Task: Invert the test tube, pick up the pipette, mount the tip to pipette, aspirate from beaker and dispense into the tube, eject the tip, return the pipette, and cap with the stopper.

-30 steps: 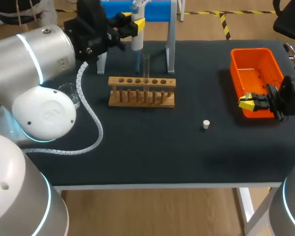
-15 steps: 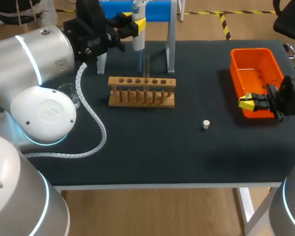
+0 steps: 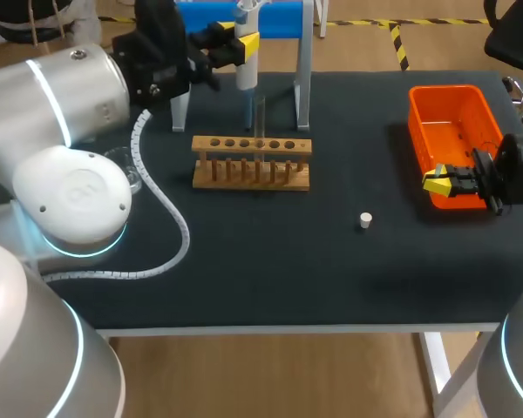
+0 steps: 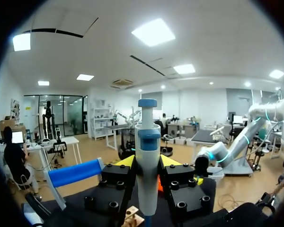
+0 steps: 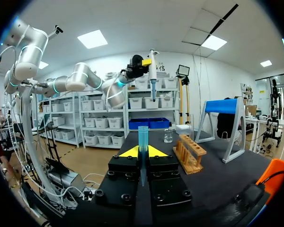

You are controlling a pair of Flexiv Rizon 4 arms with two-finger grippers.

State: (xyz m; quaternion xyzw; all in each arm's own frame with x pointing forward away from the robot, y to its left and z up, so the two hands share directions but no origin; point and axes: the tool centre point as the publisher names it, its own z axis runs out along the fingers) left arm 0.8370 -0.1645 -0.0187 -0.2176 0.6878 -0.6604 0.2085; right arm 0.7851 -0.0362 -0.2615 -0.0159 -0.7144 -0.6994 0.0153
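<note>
Left gripper (image 3: 244, 41) is pinching the pipette (image 3: 243, 70) from two sides, holding it upright in the upper middle of the head view, just in front of the blue-topped stand (image 3: 303, 83). Its thin lower end is hanging just left of the test tube (image 3: 260, 115), which is standing upright in the wooden rack (image 3: 251, 172) at the frame's centre. At centre left, the glass beaker (image 3: 125, 165) is sitting half hidden behind my left arm. Lower right of the rack, the white stopper (image 3: 364, 220) is lying alone on the dark table (image 3: 270, 270). At the right edge, my right gripper (image 3: 439, 181) is hovering over the near end of the orange bin (image 3: 451, 122); its wrist view is showing both fingers closed narrowly on a blue tip (image 5: 142, 137), upright between them.
</note>
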